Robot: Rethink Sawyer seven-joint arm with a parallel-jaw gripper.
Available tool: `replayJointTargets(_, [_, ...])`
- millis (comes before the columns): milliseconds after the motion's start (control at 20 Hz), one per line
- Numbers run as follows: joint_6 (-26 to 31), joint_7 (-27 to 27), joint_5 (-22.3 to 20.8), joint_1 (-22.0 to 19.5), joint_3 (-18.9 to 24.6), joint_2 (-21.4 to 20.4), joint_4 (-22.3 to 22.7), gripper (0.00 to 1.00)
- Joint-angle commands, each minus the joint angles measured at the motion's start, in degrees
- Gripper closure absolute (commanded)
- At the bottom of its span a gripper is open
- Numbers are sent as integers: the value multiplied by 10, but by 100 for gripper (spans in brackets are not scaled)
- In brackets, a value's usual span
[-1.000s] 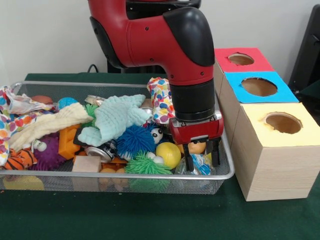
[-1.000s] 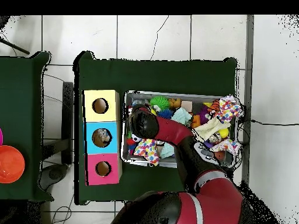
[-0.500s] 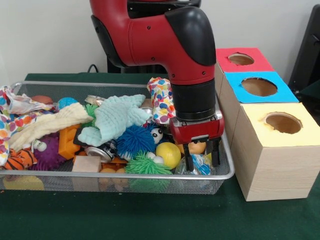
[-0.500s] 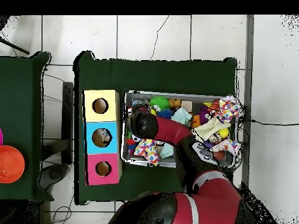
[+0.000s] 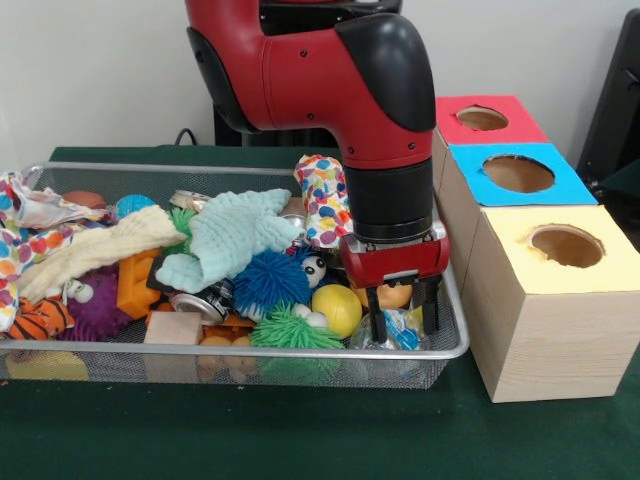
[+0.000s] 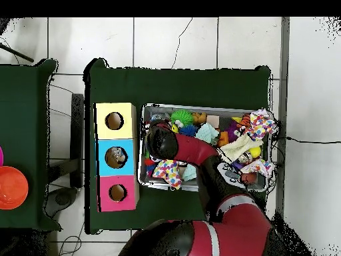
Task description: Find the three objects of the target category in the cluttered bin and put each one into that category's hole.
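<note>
Search-and-grasp step; gripper [image 5: 402, 322] low in the wire bin [image 5: 455, 345], fingers spread around a blue-and-white wrapper [image 5: 403, 328]; orange toy [image 5: 394, 296] just behind; next likely: close, lift toward boxes.

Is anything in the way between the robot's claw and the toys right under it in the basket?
Nothing visible is. The gripper hangs open, low in the wire basket at the end nearest the boxes, its fingers straddling a crinkly blue-and-white packet. An orange toy sits just behind, and the yellow ball lies beside it.
</note>
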Motion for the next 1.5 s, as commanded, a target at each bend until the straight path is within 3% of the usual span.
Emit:
replayJointTargets(50, [13, 78, -13, 16, 15, 33, -21, 0])
replayJointTargets(700, [24, 50, -27, -34, 55, 55, -28, 0])
replayJointTargets(1200, [45, 68, -14, -17, 46, 12, -5, 0])
replayJointTargets(1500, [43, 66, -16, -17, 45, 14, -4, 0])
